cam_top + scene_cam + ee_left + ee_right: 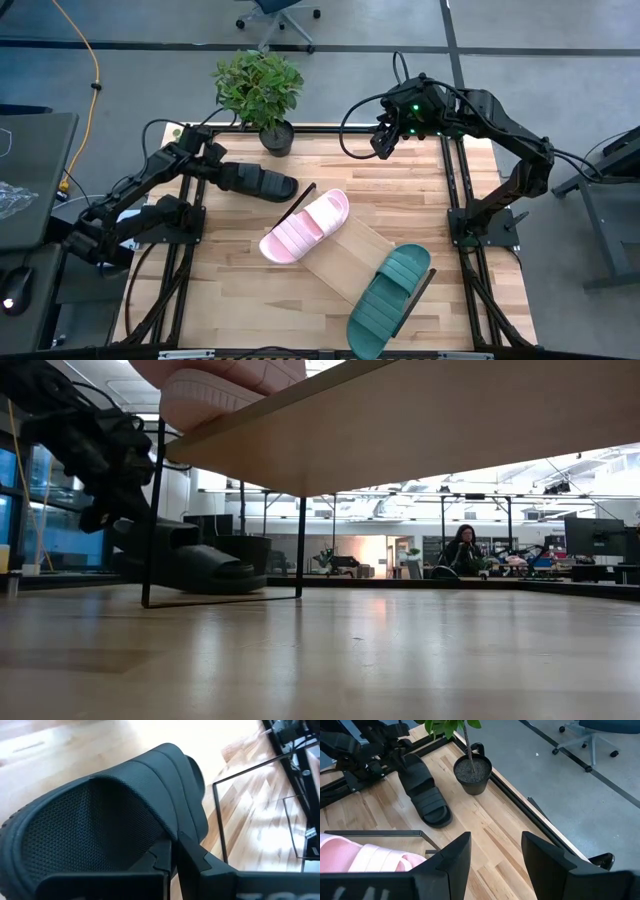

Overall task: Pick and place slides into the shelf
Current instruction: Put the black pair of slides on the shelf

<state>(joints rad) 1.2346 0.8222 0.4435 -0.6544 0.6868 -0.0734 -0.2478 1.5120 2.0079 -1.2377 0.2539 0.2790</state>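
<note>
Black slide (258, 181) in closed left claw (216, 168) near table's (420, 200) back edge; right claw (383, 141) open.

The left hand (222, 172) grips the black slide (262, 182) near the plant (259, 82). Pink slide (305, 226) and teal slide (390, 298) lie on the shelf (352, 256).

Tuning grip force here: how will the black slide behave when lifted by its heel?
The black slide looks rubbery, so it may sag from the left gripper, shut on its heel edge. Its textured footbed probably resists slipping. Flat-soled, it is unlikely to roll.
</note>
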